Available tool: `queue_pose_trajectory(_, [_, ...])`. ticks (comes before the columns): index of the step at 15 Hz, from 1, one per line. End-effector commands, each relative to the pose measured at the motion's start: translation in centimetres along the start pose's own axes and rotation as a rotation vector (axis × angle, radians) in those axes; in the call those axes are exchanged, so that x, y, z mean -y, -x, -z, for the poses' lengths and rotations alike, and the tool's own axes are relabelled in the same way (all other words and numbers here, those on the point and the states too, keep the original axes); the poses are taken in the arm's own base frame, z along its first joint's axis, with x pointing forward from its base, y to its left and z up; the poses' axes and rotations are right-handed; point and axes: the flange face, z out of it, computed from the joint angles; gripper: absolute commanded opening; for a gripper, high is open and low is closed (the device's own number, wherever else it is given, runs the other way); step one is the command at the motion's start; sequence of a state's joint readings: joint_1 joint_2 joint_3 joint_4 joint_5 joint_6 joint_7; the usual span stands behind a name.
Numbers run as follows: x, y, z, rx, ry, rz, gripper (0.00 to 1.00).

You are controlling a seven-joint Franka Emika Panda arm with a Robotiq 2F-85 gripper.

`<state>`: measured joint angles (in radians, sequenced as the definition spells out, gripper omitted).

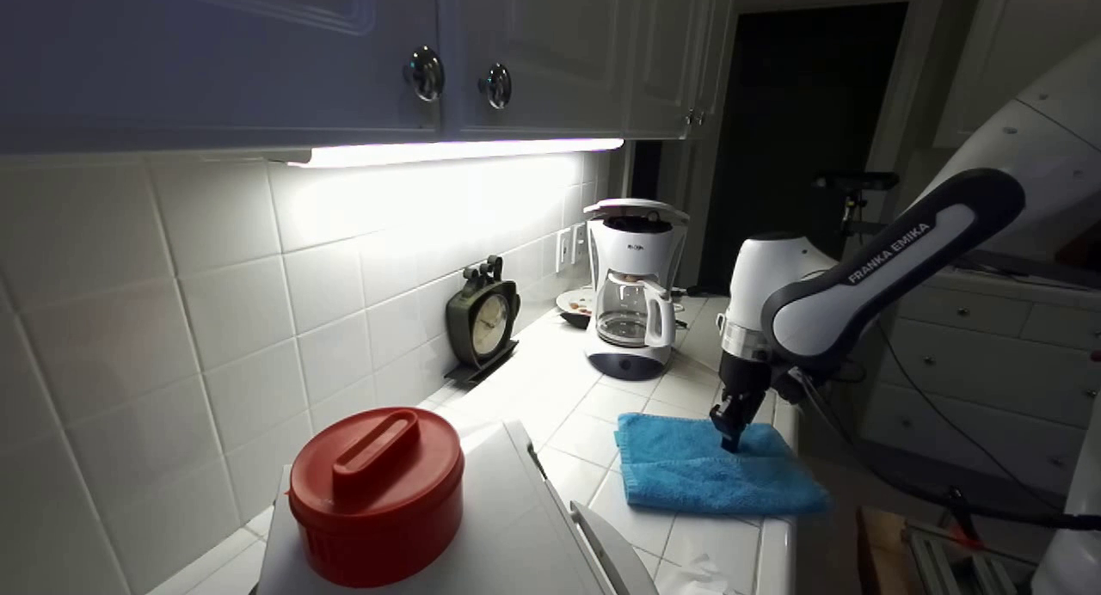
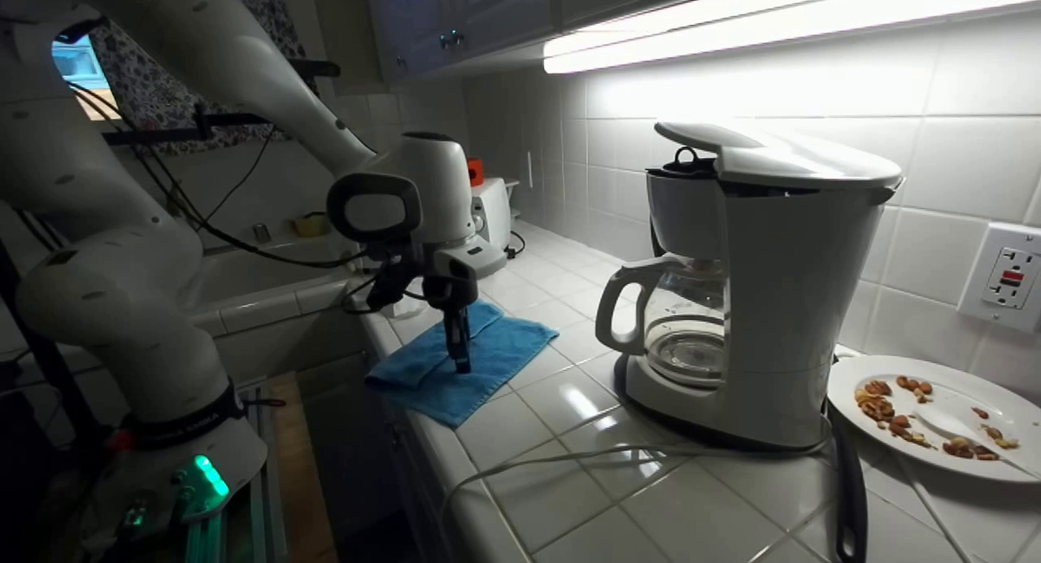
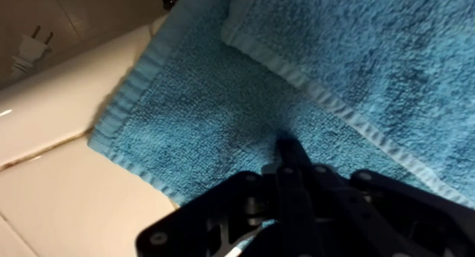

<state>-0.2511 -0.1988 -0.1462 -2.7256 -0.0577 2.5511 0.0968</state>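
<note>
While the tiled bench (image 2: 667,522) is running along the tiled wall (image 1: 249,337), the arm (image 1: 894,242) is reaching in over its outer edge. A white coffee maker (image 2: 789,303) is standing upright on the bench, near the blue towel (image 1: 679,479) but apart from it.

The towel is lying folded and flat at the outer edge, with one corner overhanging. Its longer axis is appearing to run across the bench, from the wall side towards that edge, although foreshortening is limiting the finding.

The end effector (image 2: 461,361) is pointing downward with a slight lean, and the towel is lying directly beneath it, cloth extending on all sides of the tip. As a judgement, that vertical relation is governing any move from here, the sideways offset counting for little. The jaws are standing together, with no gap showing and nothing visibly gripped.

In the wrist view, the towel's hem (image 3: 336,104) is running diagonally just beside the fingertips (image 3: 293,153), with the upper fold lying on its opposite side. The fingertips are therefore standing over the lower layer, clear of the overlap. They are touching the cloth or hanging just above it; the views are not settling which. Beyond the bench edge in the same view, a white plug (image 3: 31,47) is lying, apparently at a lower level.
</note>
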Motion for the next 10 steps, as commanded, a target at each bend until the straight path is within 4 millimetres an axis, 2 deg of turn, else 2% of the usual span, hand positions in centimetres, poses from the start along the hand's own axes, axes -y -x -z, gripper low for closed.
queue_pose_trajectory(1, [-1.5, -0.5, 0.5, -0.028, 0.029, -0.061, 0.03])
queue_pose_trajectory(4, [-1.6, -0.5, 1.5, -0.041, 0.018, -0.078, 0.04])
queue_pose_trajectory(5, [-1.3, -0.1, 2.1, -0.048, 0.001, -0.074, 0.29])
queue_pose_trajectory(7, [-0.3, 1.2, 3.7, -0.054, -0.022, -0.055, 0.31])
queue_pose_trajectory(10, [0.6, 4.2, 5.6, -0.028, -0.061, -0.02, 0.51])
